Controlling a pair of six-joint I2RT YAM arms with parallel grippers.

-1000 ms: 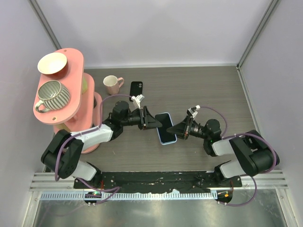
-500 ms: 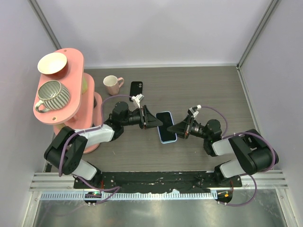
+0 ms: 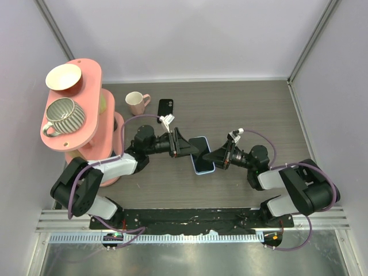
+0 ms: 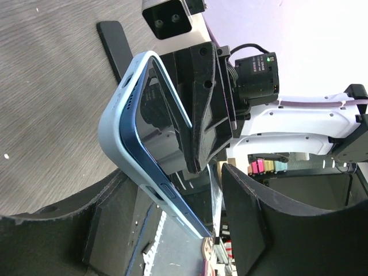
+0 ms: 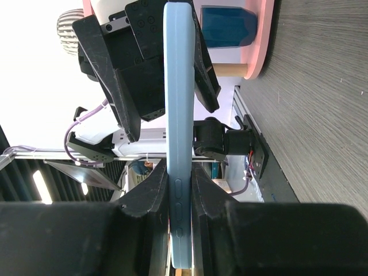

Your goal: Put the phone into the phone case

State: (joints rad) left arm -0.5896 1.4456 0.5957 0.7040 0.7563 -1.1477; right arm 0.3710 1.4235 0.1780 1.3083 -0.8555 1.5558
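Observation:
The light-blue phone (image 3: 201, 156) is held flat well above the table between both grippers. My right gripper (image 3: 214, 158) is shut on it: in the right wrist view both fingers press the phone's (image 5: 178, 103) two faces at the gripper (image 5: 179, 172). My left gripper (image 3: 188, 148) is open around the phone's left end. In the left wrist view the phone (image 4: 135, 144) lies in the wide gap of the gripper (image 4: 175, 178), near the left finger and apart from the right one. The black phone case (image 3: 165, 107) lies flat behind the left gripper.
A pink two-tier stand (image 3: 92, 123) with a bowl (image 3: 63, 76) and a striped cup (image 3: 63, 114) stands at the left. A pink mug (image 3: 135, 102) sits next to the case. Grey walls close the table's back and sides.
My left gripper has opened wider around the phone's end. The right gripper and the phone have hardly moved.

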